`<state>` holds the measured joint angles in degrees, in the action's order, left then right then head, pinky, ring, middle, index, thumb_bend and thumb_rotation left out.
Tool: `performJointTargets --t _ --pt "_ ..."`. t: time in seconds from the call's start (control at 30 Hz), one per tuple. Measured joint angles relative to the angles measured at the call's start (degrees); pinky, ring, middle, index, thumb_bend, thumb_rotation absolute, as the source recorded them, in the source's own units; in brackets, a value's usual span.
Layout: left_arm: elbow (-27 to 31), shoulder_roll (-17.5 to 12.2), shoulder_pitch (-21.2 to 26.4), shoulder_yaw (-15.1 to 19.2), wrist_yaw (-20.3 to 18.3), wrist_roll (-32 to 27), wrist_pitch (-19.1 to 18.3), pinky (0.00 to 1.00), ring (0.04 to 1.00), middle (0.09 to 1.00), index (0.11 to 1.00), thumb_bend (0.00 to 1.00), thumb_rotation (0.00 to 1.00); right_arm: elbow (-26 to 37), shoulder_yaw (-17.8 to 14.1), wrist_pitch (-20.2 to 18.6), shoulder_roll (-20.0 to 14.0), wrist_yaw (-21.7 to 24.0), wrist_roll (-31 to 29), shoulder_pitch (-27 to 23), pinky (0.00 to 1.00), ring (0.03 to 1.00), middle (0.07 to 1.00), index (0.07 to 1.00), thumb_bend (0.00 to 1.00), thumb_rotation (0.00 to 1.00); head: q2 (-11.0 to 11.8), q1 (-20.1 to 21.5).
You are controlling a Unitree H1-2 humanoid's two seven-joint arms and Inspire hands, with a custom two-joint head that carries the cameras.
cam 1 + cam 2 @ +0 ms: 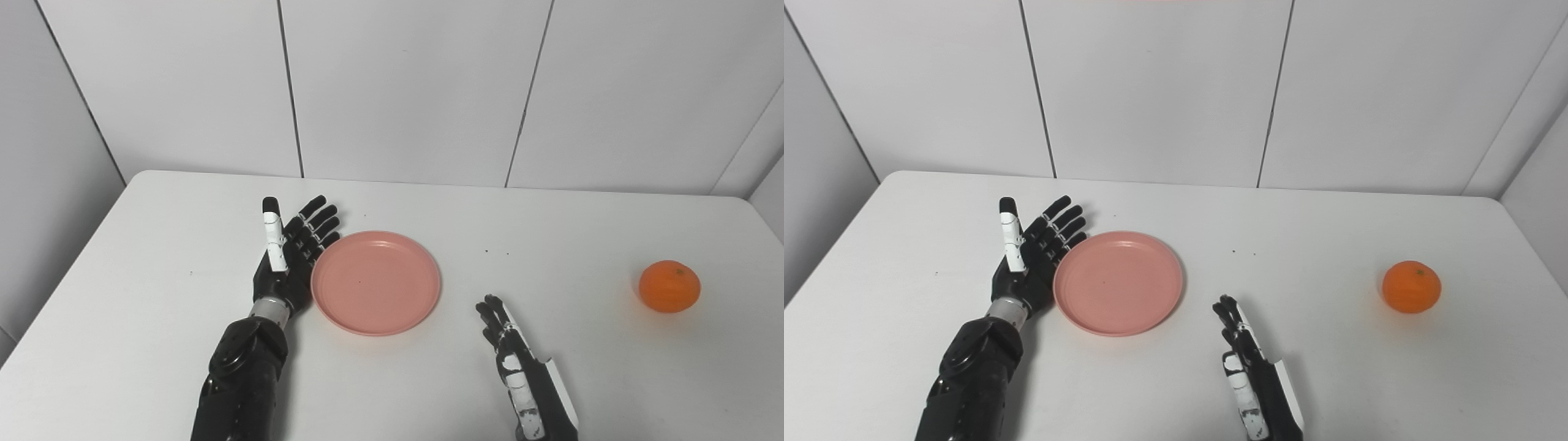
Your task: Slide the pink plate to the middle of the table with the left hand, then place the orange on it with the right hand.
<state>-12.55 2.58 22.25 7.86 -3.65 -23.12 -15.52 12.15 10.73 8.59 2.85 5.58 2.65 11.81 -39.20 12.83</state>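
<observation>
The pink plate (375, 282) lies flat, rim up, at frame centre, round with no long axis. The left hand (288, 257) stands edge-on just beside its left rim, fingers (318, 219) straight and apart; contact appears likely but is unclear. The right hand (517, 367) rests lower right of the plate, fingers extended, empty. The orange (669, 286) sits at far right, stem up, with open white surface (551, 245) between.
</observation>
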Motion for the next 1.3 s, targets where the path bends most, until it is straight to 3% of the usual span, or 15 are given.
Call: performJointTargets --t 0.43,0.73,1.0,1.3 --pt "0.35 0.62 -0.01 -0.86 -0.02 0.16 -0.85 0.90 0.860 0.796 0.787 1.00 1.00 0.18 1.91 -0.66 0.44 -1.90 1.17 -0.11 1.00 0.985 0.940 0.950 0.84 0.98 -0.44 4.40" --pt "0.56 0.34 -0.01 -0.83 -0.41 0.09 -1.55 0.92 0.867 0.818 0.780 0.99 1.00 -0.08 2.92 -0.55 1.07 -6.32 4.65 -0.21 1.00 0.999 0.971 0.958 0.75 0.96 -0.79 7.83" --pt "0.00 -1.02 0.00 -0.78 -2.39 -0.15 -1.63 0.94 0.881 0.828 0.790 0.99 1.00 -1.74 3.98 1.64 2.05 -11.03 7.89 -0.42 1.00 1.000 1.000 1.000 0.74 0.98 -0.62 10.38" --pt "-0.82 -1.41 0.25 -0.53 -3.09 -0.59 -1.63 0.93 0.877 0.821 0.793 0.97 1.00 -2.51 4.80 2.32 2.94 -12.32 7.98 -0.75 1.00 1.000 1.000 1.000 0.76 0.99 -0.35 12.05"
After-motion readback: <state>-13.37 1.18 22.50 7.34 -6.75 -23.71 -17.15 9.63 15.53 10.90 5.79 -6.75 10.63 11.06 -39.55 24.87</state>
